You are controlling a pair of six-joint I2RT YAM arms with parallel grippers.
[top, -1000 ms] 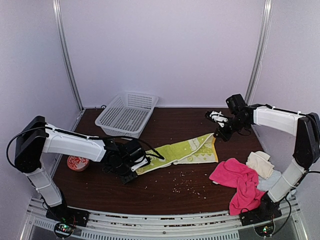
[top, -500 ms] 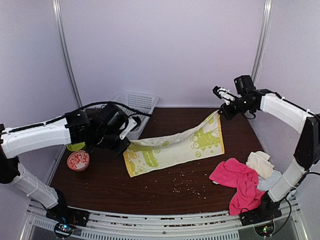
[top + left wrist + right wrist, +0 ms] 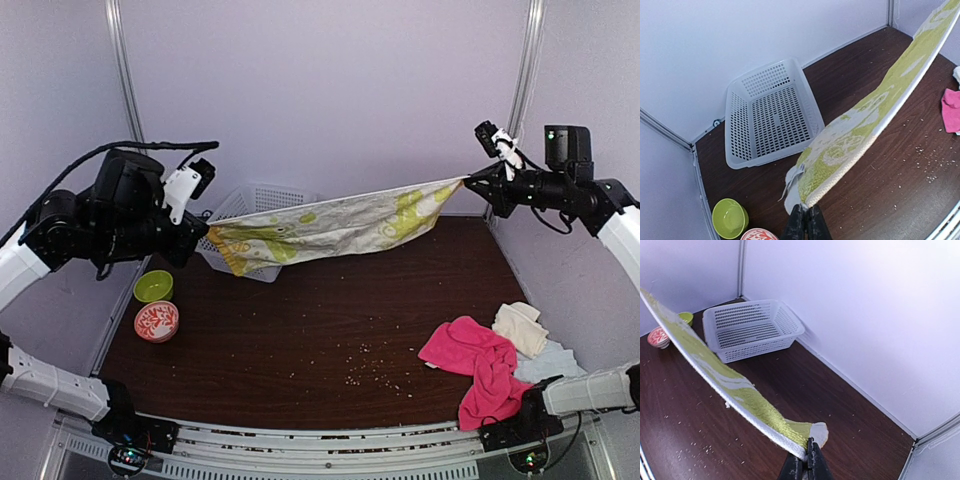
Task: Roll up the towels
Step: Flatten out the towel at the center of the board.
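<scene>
A dark wood-grained desk (image 3: 300, 340), speckled with crumbs (image 3: 362, 377), is enclosed by plain pale walls (image 3: 330, 90). A soft lime-yellow towel (image 3: 330, 225) is stretched in mid-air between the left jaws and right jaws, each clenched on one end, the left arm (image 3: 110, 215) and right arm (image 3: 585, 192) raised. A crumpled pink towel (image 3: 475, 360) is heaped below the right jaws.

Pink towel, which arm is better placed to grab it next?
Probably right: the pink towel lies near that arm's base, far from the left's. Left fingers and right fingers both pinch the yellow towel.
</scene>
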